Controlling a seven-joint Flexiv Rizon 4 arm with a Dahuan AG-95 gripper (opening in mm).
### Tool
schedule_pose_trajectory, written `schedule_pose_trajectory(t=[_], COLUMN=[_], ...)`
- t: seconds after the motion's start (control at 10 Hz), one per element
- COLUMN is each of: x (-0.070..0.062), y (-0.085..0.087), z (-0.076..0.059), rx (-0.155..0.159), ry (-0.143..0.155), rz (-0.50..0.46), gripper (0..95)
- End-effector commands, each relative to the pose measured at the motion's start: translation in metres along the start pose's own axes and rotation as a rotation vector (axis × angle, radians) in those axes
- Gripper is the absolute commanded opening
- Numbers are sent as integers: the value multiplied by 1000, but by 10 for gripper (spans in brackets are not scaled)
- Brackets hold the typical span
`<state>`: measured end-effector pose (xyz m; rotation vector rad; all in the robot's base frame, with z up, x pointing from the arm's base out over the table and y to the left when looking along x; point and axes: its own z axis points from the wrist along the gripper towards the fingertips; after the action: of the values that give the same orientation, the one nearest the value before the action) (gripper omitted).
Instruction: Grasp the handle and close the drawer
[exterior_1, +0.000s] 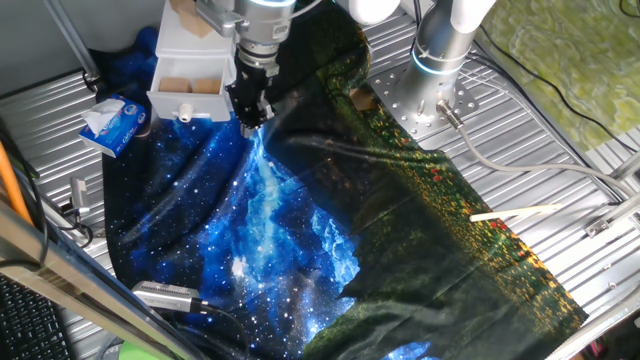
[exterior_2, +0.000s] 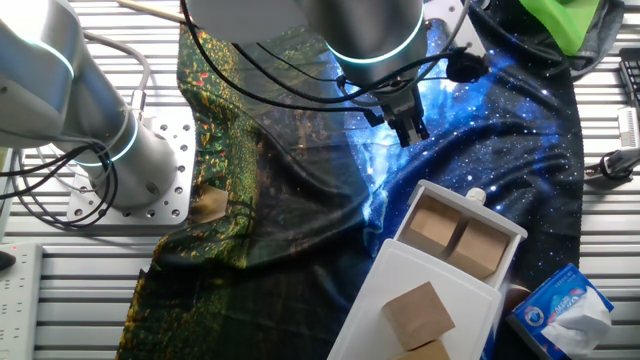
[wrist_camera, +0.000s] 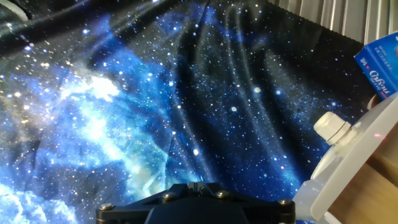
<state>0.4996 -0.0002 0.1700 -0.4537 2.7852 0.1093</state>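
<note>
The white drawer (exterior_1: 188, 88) stands pulled out of its white cabinet (exterior_1: 190, 40) at the back left, and two tan wooden blocks lie in it. The small round white handle (exterior_1: 184, 112) sticks out of the drawer front. My gripper (exterior_1: 250, 112) hangs just right of the handle, above the starry cloth, with its fingers together and holding nothing. In the other fixed view the gripper (exterior_2: 410, 130) is up and left of the handle (exterior_2: 476, 197) and the drawer (exterior_2: 455, 240). In the hand view the handle (wrist_camera: 333, 129) is at the right, off my gripper's (wrist_camera: 198, 185) line.
A blue-and-white tissue packet (exterior_1: 115, 122) lies left of the drawer. Wooden blocks (exterior_2: 420, 312) sit on the cabinet top. A galaxy-print cloth (exterior_1: 290, 230) covers the table. The arm's base (exterior_1: 425, 95) stands at the back right. A silver tool (exterior_1: 165, 293) lies at the front.
</note>
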Motion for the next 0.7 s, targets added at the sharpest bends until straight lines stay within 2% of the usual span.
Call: schedule_pose_trajectory(t=[0.1, 0.4, 0.5, 0.6, 0.7], x=[0, 0, 0, 0, 0], y=[0, 0, -1, -1, -1], z=[0, 0, 0, 0, 0], rx=[4, 21, 22, -1, -29], ry=[1, 16, 30, 67, 156], rz=[-67, -132, -121, -125, -110], gripper=[0, 0, 0, 0, 0])
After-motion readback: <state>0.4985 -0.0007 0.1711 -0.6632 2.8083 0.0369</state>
